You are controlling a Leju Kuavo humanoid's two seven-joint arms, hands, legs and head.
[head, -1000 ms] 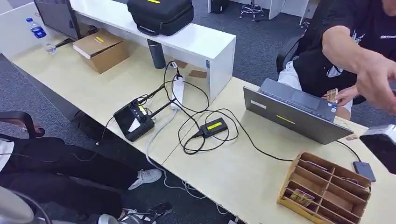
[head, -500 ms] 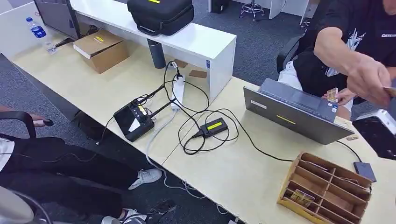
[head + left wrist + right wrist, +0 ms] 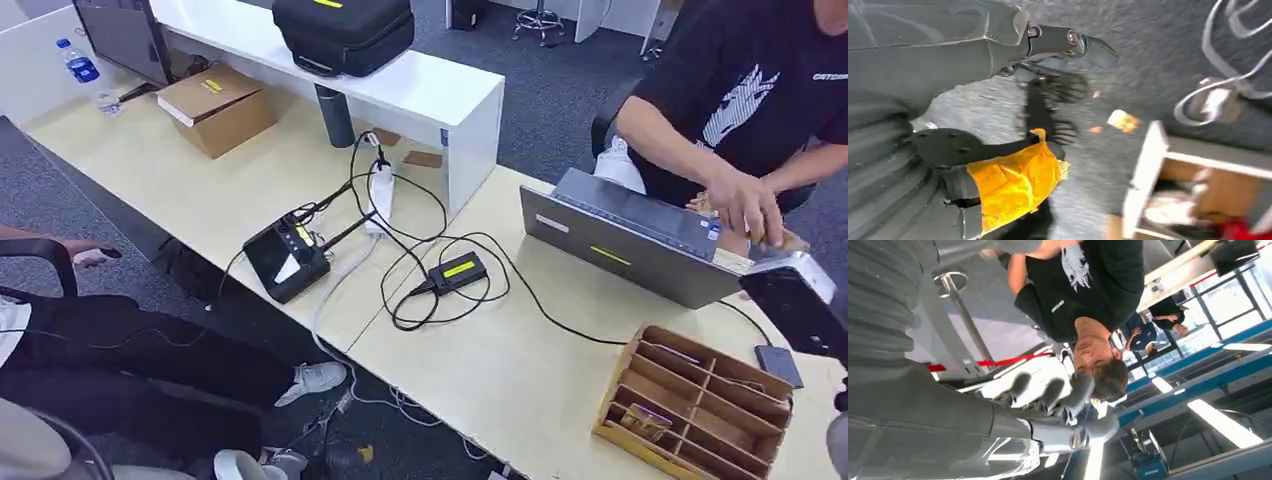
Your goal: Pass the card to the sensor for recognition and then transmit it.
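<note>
Here the card lies in the person's hand, apart from the right hand

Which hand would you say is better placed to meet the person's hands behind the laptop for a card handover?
Right. The right hand is raised, empty, close to the person's hands; the left hand hangs low over the floor.

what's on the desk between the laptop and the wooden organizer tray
In the head view, mostly bare desk separates the laptop from the wooden organizer; a thin black cable crosses it.
</note>
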